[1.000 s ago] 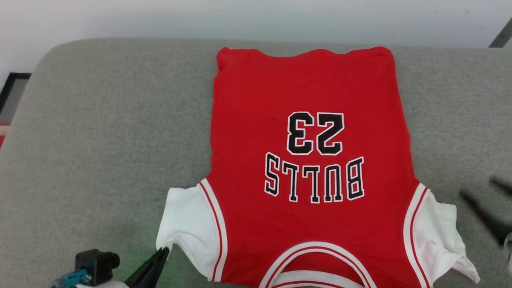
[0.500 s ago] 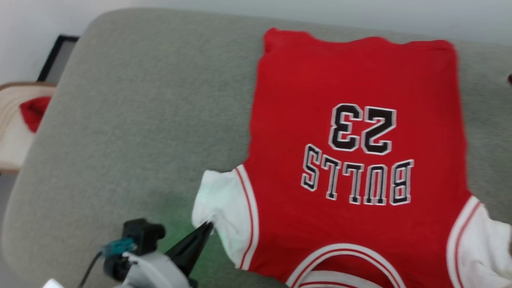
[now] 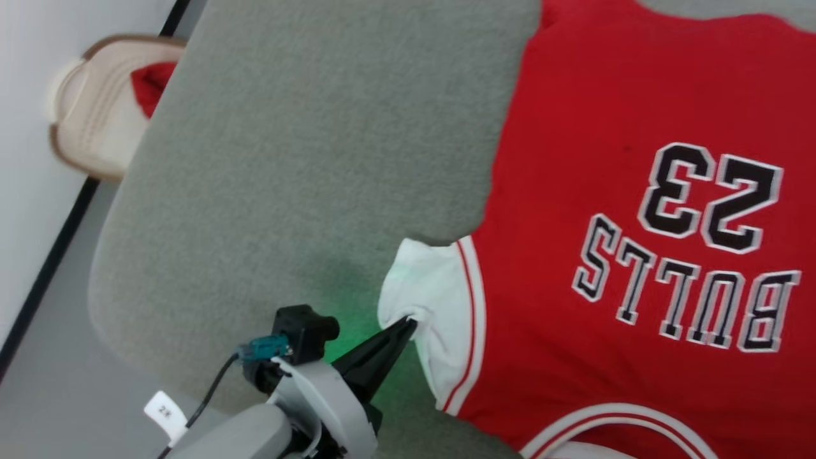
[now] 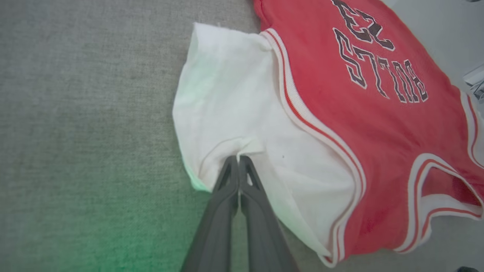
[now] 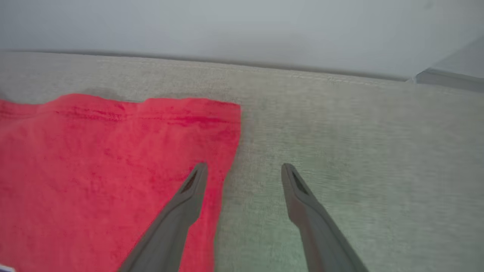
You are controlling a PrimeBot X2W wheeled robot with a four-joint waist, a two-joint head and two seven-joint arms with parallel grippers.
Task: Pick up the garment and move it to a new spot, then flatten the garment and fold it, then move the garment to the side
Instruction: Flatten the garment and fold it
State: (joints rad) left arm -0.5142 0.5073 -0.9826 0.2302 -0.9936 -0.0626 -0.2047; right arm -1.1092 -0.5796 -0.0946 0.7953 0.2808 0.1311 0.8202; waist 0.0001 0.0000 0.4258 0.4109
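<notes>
Cushion (image 3: 306, 159), garment (image 3: 574, 127): same left gripper (image 4: 239, 158) pinch

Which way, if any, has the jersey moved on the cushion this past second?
No clear move. The head camera turned; the jersey keeps its gap from the cushion's left edge, the left gripper shut on its sleeve.

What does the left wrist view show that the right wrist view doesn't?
Left wrist view: the left gripper shut on the jersey's white sleeve, plus the BULLS lettering and the striped neckline trim. Right wrist view: the right gripper open, one finger over the plain red edge and the other over the cushion, with a pale wall behind. Shared: the red jersey lying on the grey cushion.
</notes>
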